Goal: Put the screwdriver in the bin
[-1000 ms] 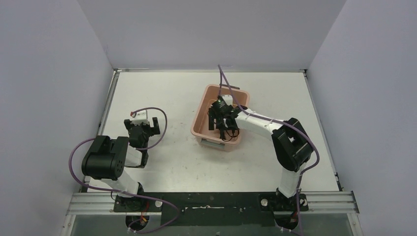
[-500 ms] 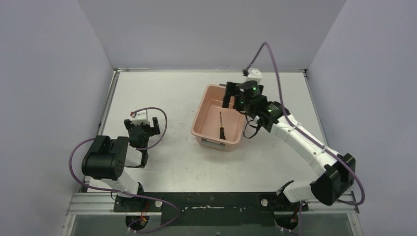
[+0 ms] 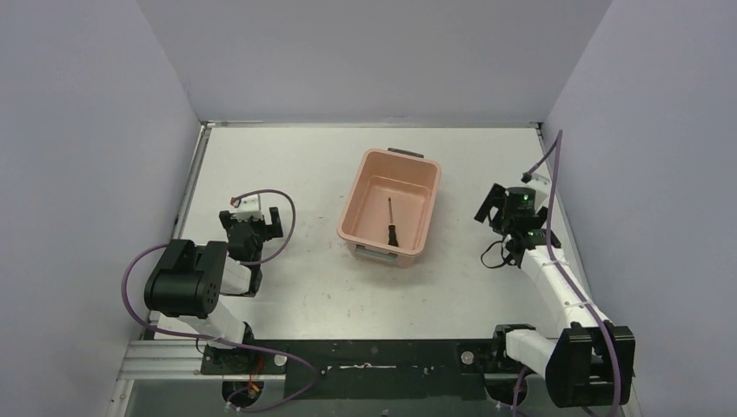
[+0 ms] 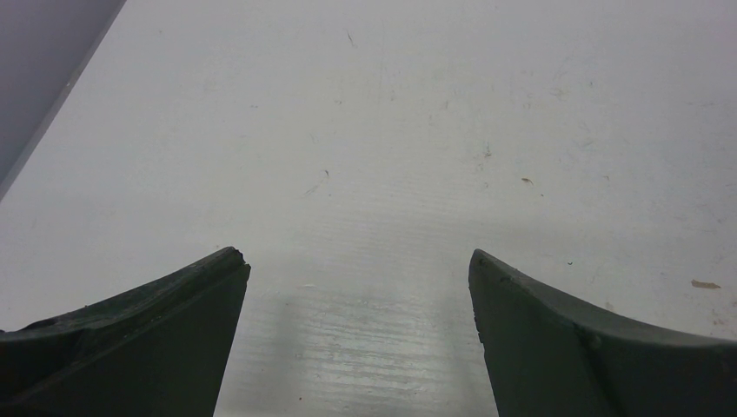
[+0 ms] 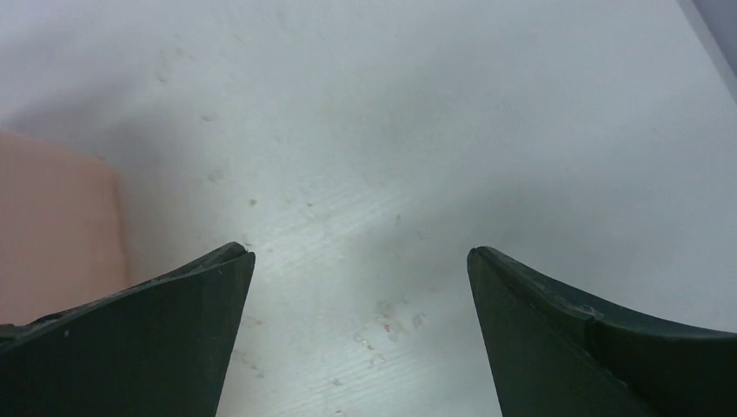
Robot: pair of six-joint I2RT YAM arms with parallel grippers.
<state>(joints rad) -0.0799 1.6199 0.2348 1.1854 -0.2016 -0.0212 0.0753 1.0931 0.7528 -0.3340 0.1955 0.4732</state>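
The slim dark screwdriver [image 3: 392,223] lies on the floor of the salmon-pink bin [image 3: 359,188] in the middle of the table, lengthwise, handle toward the near end. My right gripper [image 3: 493,207] is open and empty, low over the table to the right of the bin; its wrist view [image 5: 358,261] shows bare table between the fingers and a corner of the bin [image 5: 52,226] at the left edge. My left gripper [image 3: 252,219] is open and empty, left of the bin; its wrist view [image 4: 358,261] shows only bare table.
White table [image 3: 287,156] bounded by grey-lilac walls on the left, back and right. The right wall's foot shows at the top right of the right wrist view [image 5: 717,26]. Purple cables loop off both arms.
The right arm has let go of the screwdriver inside the bin, risen out over the far end, then swung back right and down beside the bin. The left arm has not moved.
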